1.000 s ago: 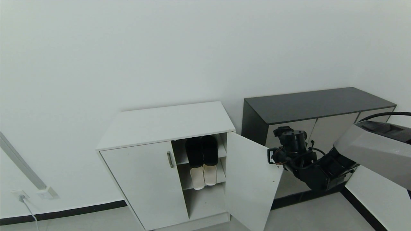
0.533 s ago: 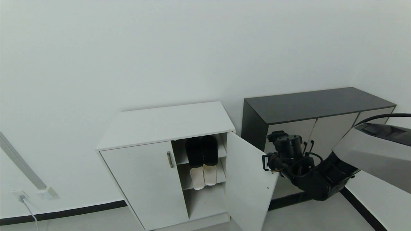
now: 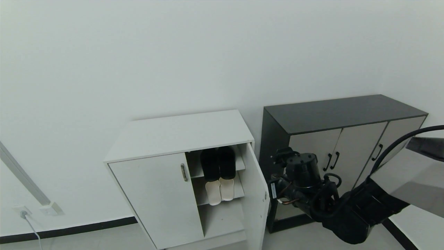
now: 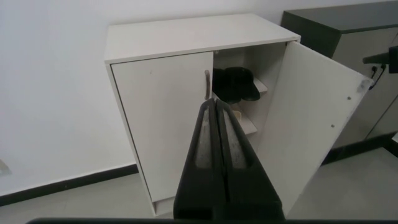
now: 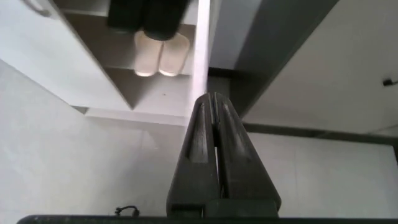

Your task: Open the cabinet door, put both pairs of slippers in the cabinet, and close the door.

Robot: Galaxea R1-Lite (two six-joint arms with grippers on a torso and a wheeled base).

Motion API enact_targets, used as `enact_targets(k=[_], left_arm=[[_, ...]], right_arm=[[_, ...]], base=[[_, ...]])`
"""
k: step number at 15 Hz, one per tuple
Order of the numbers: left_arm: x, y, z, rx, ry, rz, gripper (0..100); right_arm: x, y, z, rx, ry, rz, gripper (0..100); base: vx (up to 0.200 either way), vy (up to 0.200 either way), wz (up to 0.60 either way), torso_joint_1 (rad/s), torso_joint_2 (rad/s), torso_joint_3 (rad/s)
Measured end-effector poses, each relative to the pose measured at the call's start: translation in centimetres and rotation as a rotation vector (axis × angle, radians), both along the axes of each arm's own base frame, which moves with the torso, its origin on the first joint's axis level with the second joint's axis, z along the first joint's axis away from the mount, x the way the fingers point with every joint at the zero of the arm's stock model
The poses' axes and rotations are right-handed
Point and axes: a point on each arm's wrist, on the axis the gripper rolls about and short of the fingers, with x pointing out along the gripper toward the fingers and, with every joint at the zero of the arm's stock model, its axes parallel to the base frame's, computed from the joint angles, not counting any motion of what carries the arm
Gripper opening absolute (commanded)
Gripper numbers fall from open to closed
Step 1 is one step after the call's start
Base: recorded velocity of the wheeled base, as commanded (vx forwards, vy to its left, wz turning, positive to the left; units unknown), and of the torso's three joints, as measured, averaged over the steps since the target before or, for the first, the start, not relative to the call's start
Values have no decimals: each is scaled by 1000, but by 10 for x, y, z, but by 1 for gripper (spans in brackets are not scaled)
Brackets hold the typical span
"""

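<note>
Right claw [image 5: 214,101]: fingers pressed together, nothing between them. It sits just beside the outer face of the right door [image 3: 258,201] of the white cabinet [image 3: 180,133], tips aimed at the door's free edge. Contact with the door: cannot tell.

Left claw [image 4: 214,104]: fingers closed as well, empty, held well out in front of the cabinet.

Right door stands partly open. Left door [image 3: 156,198] is shut, handle [image 3: 183,172] at its inner edge.

Black slippers [image 3: 218,162] lie side by side on the upper shelf. White slippers [image 3: 219,190] lie on the shelf directly below.

Dark sideboard [image 3: 340,111] stands near the cabinet's right side.
</note>
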Motion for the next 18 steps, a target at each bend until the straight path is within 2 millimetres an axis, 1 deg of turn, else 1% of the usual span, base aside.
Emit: enact_targets(k=[2,7,13,18], left_arm=[[0,0,0,0,0,0,0],[0,0,0,0,0,0,0],[0,0,0,0,1,1,0],[0,0,0,0,0,0,0]], right_arm=[[-3,0,7,32,-42,14,0],[-6,-1,4,22,-51,23,0],[-10,-3,1,34,-54,53,0],[-16,-10,-5,16,-54,75,0]], base=[[0,0,0,0,0,0],[0,0,0,0,0,0],[0,0,600,2,4,-1],[0,0,0,0,0,0]])
